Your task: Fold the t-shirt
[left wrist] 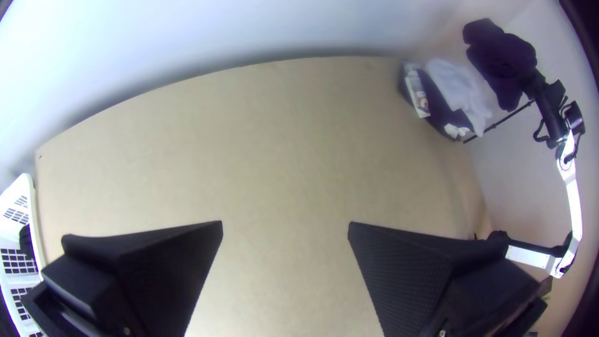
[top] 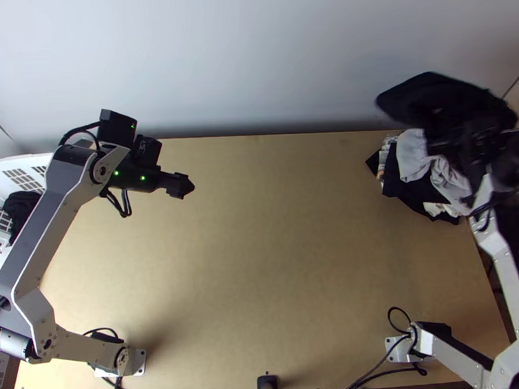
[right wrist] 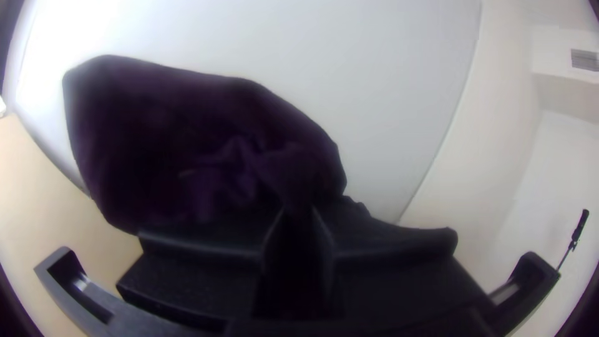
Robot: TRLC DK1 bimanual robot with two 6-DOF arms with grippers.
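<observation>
Pale wall [top: 253,57] behind a light wooden table [top: 282,248], and a dark garment [top: 427,97] clenched in my right pincer [top: 476,144].

I have the garment pinched at one part between the black fingers, the rest bunched and bulging out past them, too crumpled for me to make out its cut. It is up off the table at the far right corner, near the heap of grey and dark clothes [top: 413,153] lying there. My left pincer [top: 181,186] is over the far left part of the table, its two fingers spread wide with nothing between them. At the table's left edge stands a white basket [top: 25,163] with dark cloth [top: 19,208] in it.
</observation>
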